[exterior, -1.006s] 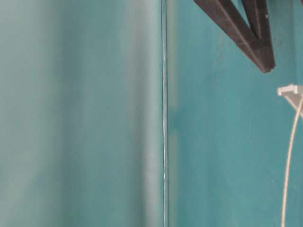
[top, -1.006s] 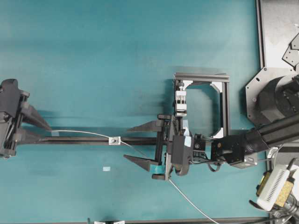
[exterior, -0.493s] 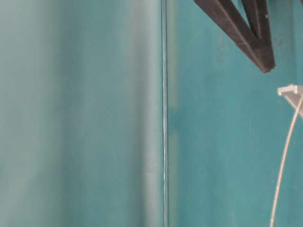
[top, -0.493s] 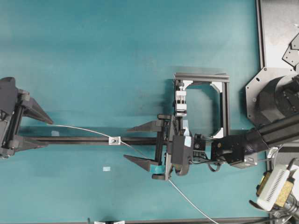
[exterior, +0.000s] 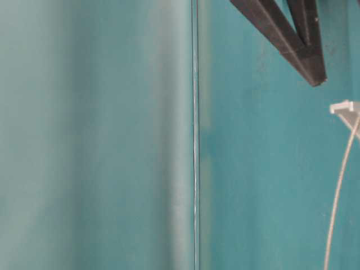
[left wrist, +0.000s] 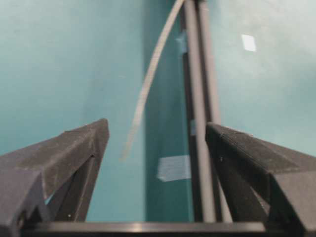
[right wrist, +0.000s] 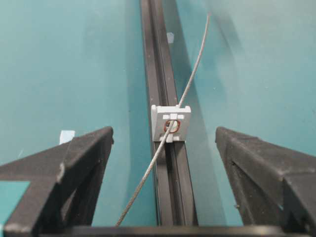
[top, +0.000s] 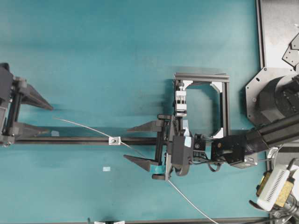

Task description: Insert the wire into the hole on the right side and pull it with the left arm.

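Threaded through the hole, the thin, springy wire lies free between both arms' wide-open, empty jaws, best pinched near its tip.

The left hand stands wide open, and its two black fingers fill the lower corners. Between them the pale wire curves down over the teal worktop and ends free, touching neither finger. Just beside it runs a dark rail, with a piece of pale tape near its lower part.
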You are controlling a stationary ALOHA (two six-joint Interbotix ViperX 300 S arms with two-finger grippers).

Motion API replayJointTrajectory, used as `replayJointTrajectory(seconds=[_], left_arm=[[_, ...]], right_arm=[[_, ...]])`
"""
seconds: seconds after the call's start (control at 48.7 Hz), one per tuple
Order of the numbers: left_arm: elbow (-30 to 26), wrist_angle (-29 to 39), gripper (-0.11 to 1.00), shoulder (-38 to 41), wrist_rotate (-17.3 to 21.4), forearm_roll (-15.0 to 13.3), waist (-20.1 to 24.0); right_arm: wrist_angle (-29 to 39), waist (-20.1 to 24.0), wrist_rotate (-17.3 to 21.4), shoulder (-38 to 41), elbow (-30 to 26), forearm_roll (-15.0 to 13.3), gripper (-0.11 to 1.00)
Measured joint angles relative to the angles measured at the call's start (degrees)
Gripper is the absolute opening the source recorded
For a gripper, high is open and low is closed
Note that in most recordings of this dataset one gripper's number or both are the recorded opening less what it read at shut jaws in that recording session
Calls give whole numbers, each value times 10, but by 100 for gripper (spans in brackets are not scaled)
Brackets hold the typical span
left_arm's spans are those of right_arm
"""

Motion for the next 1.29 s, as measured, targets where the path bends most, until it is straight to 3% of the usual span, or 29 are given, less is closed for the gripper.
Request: replayJointTrajectory(seconds=[0.144, 0.595, 0.883, 1.293], left_arm=[[8, 0, 87, -26, 28, 0, 18], [4, 0, 87, -56, 51, 0, 55], [-15, -2, 87, -44, 77, 0, 62], [-35, -8, 87, 10, 78, 0, 62]], right_arm=[[0, -1, -3, -11, 5, -1, 91], [-1, -16, -9, -18, 13, 0, 91], [0, -27, -14, -23, 15, 0, 91], [0, -42, -14, -84, 57, 0, 91]])
